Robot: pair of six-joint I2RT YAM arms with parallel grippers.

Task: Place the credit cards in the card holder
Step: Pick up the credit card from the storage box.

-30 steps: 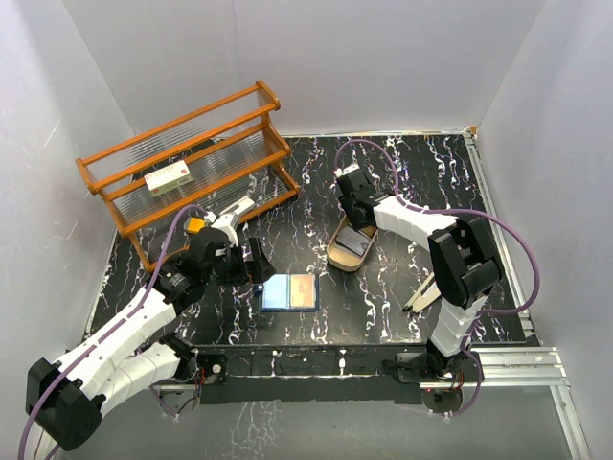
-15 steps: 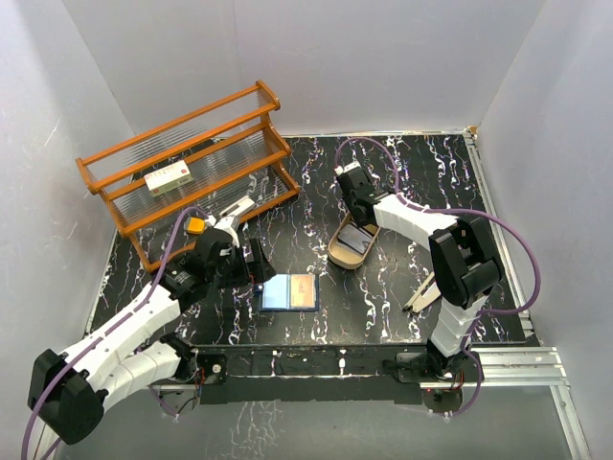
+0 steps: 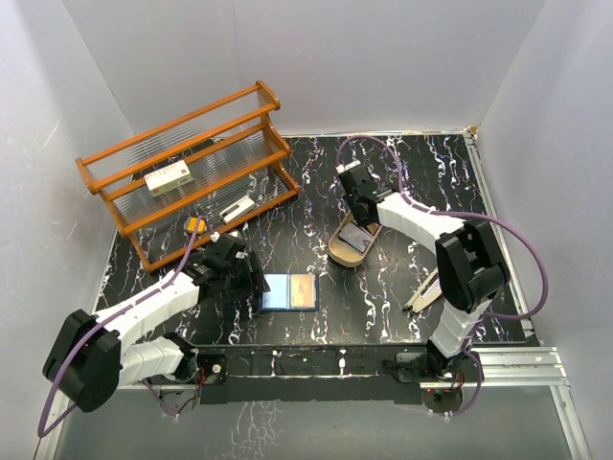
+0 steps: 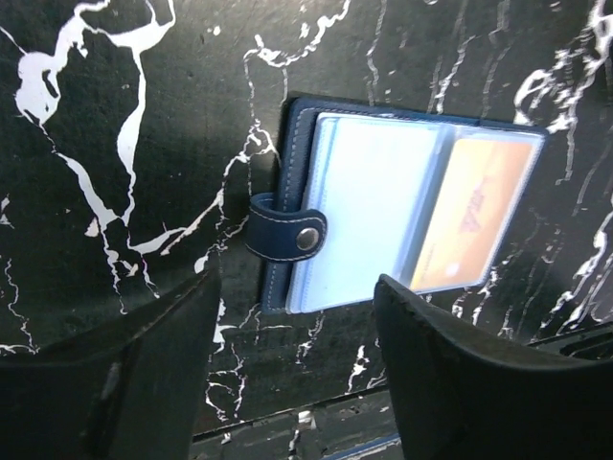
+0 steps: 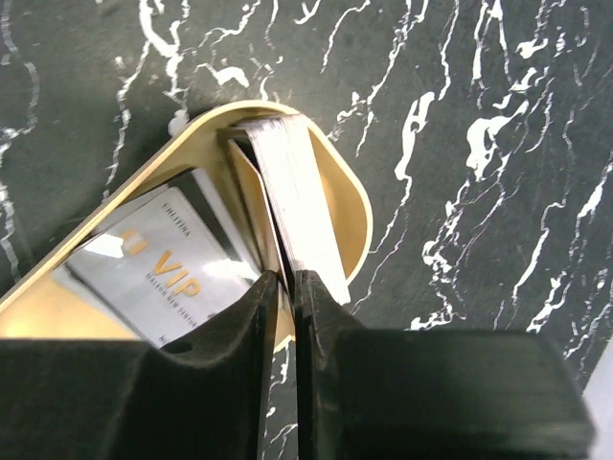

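One card (image 5: 247, 196) — pinched, right end effector (image 5: 285, 287)

My bench (image 3: 402, 182) is black, veined with white. Near its front edge the card holder (image 3: 289, 291) lies open and flat. A tan oval tray (image 3: 334, 257) sits mid-bench. A wooden rack (image 3: 192, 163) stands at the back left, with a small orange block (image 3: 195, 225) on its lowest shelf. Pale wooden sticks (image 3: 422, 290) lie to my right.
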